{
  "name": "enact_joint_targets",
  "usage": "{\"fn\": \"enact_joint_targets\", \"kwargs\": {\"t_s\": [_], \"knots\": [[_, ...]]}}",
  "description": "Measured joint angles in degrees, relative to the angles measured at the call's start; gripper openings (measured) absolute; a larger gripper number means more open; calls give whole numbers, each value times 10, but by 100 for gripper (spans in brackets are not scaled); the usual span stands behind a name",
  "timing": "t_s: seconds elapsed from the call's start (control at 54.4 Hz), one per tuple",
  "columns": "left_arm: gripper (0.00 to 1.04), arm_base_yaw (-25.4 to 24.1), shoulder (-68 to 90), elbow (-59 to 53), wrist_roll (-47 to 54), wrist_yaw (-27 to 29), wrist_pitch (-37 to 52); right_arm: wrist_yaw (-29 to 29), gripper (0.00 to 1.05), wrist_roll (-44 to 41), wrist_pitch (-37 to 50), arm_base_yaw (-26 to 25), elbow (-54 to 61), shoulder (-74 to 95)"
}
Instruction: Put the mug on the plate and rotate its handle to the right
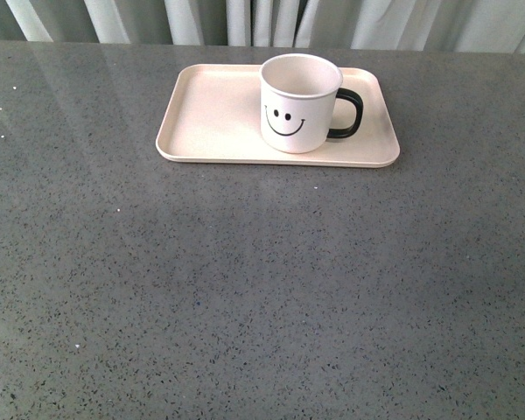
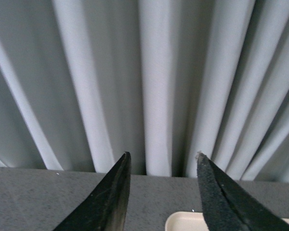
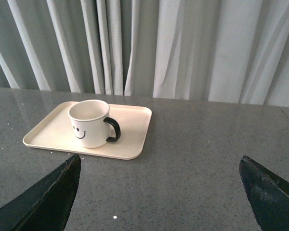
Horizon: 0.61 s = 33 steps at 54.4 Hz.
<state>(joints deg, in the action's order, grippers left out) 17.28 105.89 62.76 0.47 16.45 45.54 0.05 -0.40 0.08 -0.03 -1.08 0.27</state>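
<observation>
The cream-white mug (image 1: pixel 299 103) with a black smiley face stands upright on the pale pink plate (image 1: pixel 210 118), right of the plate's middle. Its black handle (image 1: pixel 348 114) points right in the front view. The right wrist view shows the same mug (image 3: pixel 89 123), handle (image 3: pixel 112 130) and plate (image 3: pixel 130 130) well beyond my right gripper (image 3: pixel 159 166), which is open over bare tabletop. My left gripper (image 2: pixel 163 159) is open, holding nothing, facing the curtain, with a corner of the plate (image 2: pixel 183 222) showing between its fingers. Neither arm appears in the front view.
A grey speckled tabletop (image 1: pixel 262 289) stretches from the plate to the front edge. Pale curtains (image 1: pixel 245 19) hang behind the table's far edge.
</observation>
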Motion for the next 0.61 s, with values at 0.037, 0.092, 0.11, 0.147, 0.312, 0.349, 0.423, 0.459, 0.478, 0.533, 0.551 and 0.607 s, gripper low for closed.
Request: {"fn": "enact_joint_targets", "kwargs": {"t_s": [0.037,0.092,0.11,0.147,0.312,0.349,0.423,0.459,0.478,0.533,0.551,0.607], "knots": [[32,-14,-40,-67,-1,-9,42,0,96,0,0,0,0,0],[19,-33,-84,-148,-2,-19,74,-1,96,0,0,0,0,0],[16,-38,-94,-169,-2,-24,80,-1,96,0,0,0,0,0],[7,-47,-114,-218,-2,-34,92,-1,96,0,0,0,0,0],[1,-76,-210,-360,-3,-75,125,0,96,0,0,0,0,0],[1,-82,-228,-383,-3,-78,129,0,96,0,0,0,0,0],[1,-96,-264,-423,-4,-89,130,0,96,0,0,0,0,0],[1,-102,-283,-444,-3,-93,130,0,96,0,0,0,0,0],[1,-104,-291,-452,-4,-95,130,0,96,0,0,0,0,0],[1,-110,-315,-472,-3,-104,129,0,96,0,0,0,0,0],[1,-111,-319,-475,-3,-105,128,0,96,0,0,0,0,0],[1,-115,-340,-490,-3,-109,124,0,96,0,0,0,0,0]]}}
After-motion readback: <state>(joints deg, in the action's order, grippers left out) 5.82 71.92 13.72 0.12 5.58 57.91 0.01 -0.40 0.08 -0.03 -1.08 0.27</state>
